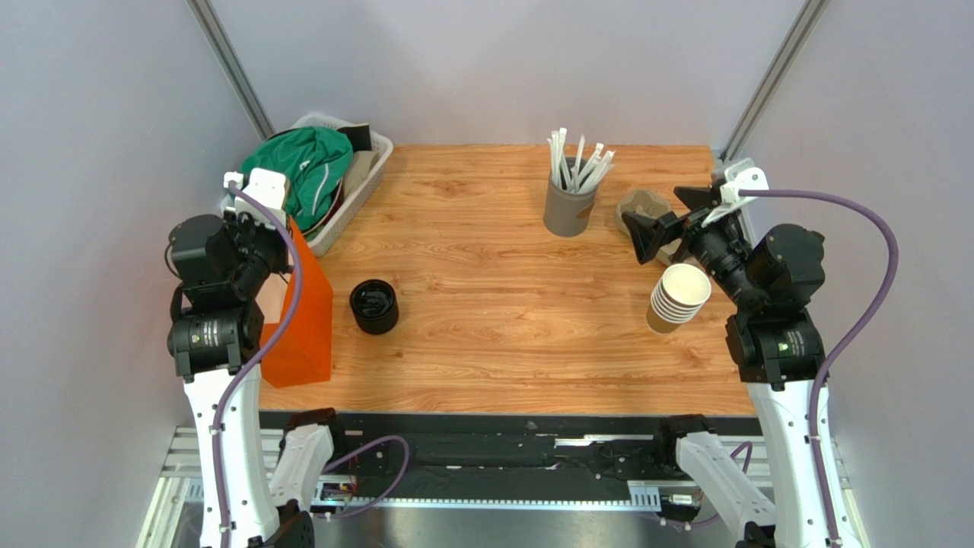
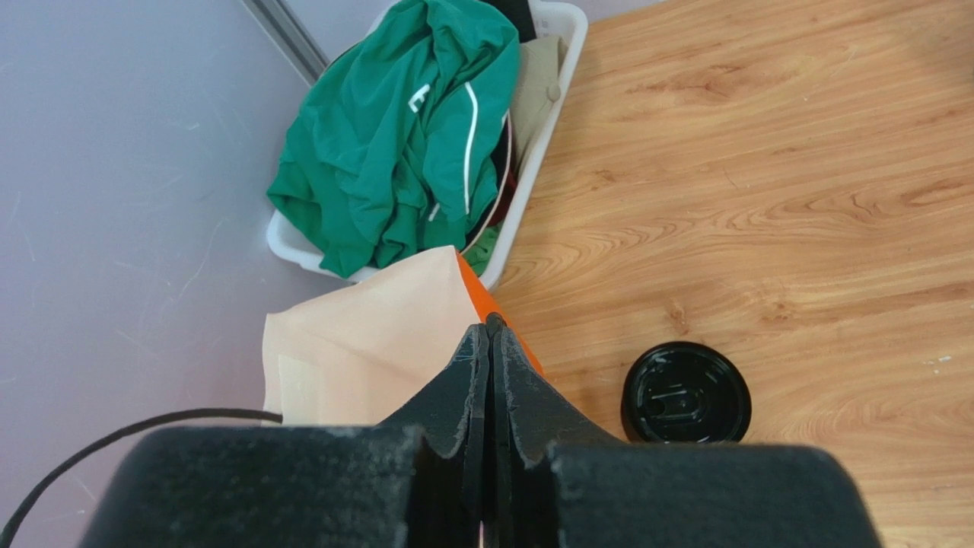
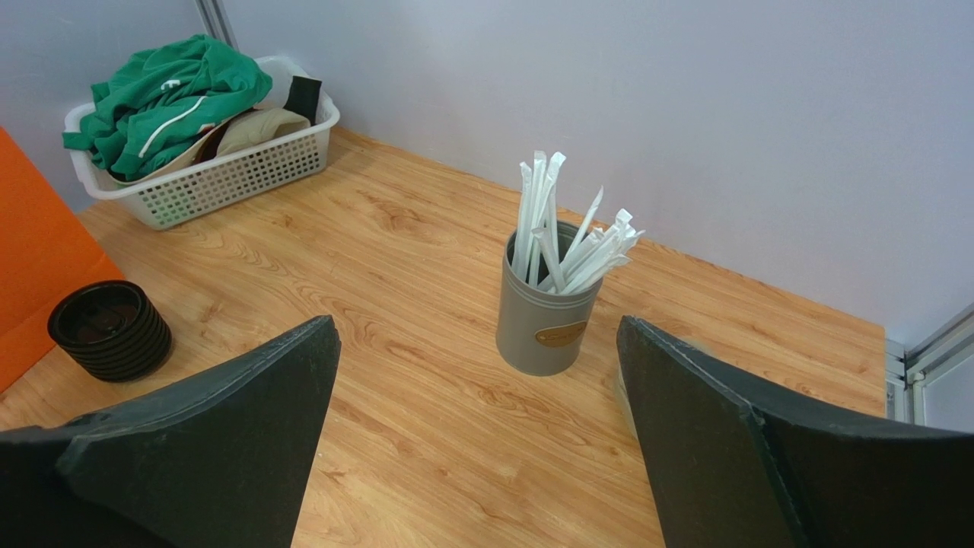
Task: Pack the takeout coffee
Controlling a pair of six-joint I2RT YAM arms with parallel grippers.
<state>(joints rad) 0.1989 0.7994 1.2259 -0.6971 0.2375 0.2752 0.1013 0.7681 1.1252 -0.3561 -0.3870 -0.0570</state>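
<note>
At the table's left edge, my left claw (image 2: 489, 343) is pressed together on the top rim of the orange bag (image 1: 306, 314), pinching the fold where its cream inside meets the orange outside. The bag stands upright at the edge of the table (image 1: 492, 354). Just to the right of the bag sit the black lids (image 1: 374, 306), apparently a short stack, resting flat on the wood and touched by nothing. Behind the bag a white basket (image 3: 229, 180) holds a green garment (image 2: 400, 126). On the far right, my right claw (image 3: 477, 331) hangs with its fingers spread wide and nothing between them, facing the grey cup (image 1: 567, 211) of white straws (image 1: 577, 154). Beside that arm stands a stack of tan cups (image 1: 678, 297), open tops up, well apart from the lids. A tan lump (image 1: 643, 209) lies just behind my right claw; I cannot tell what it is.
</note>
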